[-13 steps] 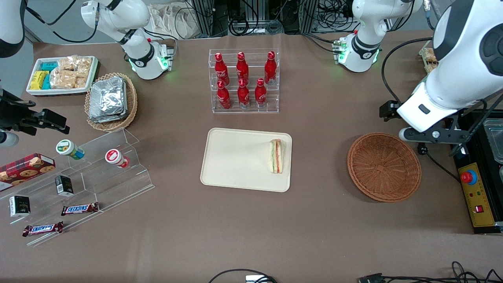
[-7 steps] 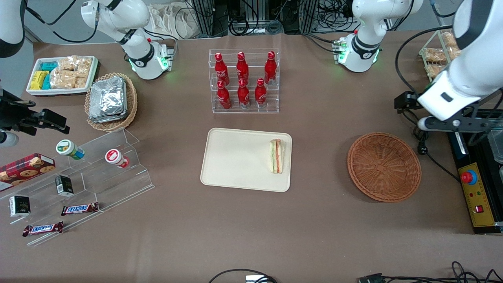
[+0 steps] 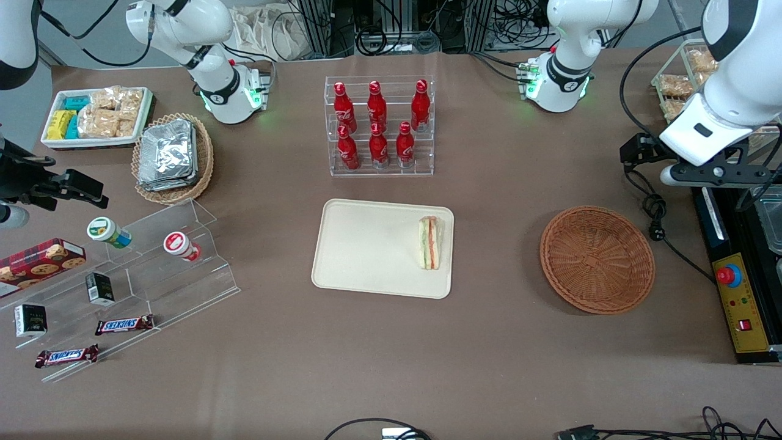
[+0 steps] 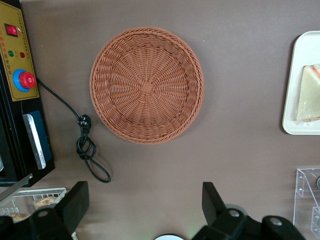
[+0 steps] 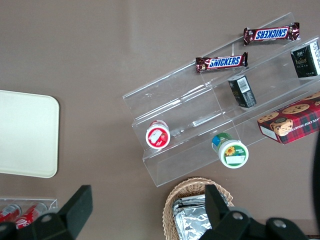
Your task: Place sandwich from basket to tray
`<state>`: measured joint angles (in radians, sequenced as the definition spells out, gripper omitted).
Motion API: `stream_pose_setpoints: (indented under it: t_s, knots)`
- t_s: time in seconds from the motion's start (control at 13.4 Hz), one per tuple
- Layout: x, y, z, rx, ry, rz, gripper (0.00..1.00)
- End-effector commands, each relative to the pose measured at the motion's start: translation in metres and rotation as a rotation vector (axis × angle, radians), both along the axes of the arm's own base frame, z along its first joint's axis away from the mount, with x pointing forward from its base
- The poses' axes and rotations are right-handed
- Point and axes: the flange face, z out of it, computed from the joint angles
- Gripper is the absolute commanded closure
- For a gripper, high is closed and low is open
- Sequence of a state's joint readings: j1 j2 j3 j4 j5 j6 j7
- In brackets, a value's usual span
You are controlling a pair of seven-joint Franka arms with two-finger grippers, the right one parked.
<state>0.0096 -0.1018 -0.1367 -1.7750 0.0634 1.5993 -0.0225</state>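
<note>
The sandwich [image 3: 430, 242] stands on its edge on the cream tray [image 3: 366, 244], at the tray edge nearest the basket; its pale bread [image 4: 309, 95] also shows in the left wrist view on the tray [image 4: 292, 90]. The reddish-brown wicker basket [image 3: 597, 260] holds nothing, which the left wrist view of the basket [image 4: 146, 85] confirms. My left gripper [image 3: 712, 175] hangs high over the table's working-arm end, farther from the front camera than the basket. In the wrist view the gripper [image 4: 145, 202] is open, with only bare table between its fingers.
A clear rack of red bottles [image 3: 379, 125] stands farther from the front camera than the tray. A yellow control box with a red button [image 3: 736, 299] and a black cable [image 3: 654, 214] lie beside the basket. Toward the parked arm's end sit a tan basket of foil packets [image 3: 173, 156] and an acrylic snack stand [image 3: 134, 275].
The left arm has pulled away from the basket, sinking slightly and moving farther from the front camera toward the table's end. The sandwich, tray and basket have not moved.
</note>
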Motion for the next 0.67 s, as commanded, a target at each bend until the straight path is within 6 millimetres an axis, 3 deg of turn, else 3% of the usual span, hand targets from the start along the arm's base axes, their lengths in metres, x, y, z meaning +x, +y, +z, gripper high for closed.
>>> stream_pose_setpoints:
  t_s: [0.0,0.6]
  knots:
    - [0.0227,0.0003,0.0196,-0.021,-0.006,0.002,0.0]
    - [0.0256,-0.0002,0.013,-0.021,0.035,0.003,0.0]
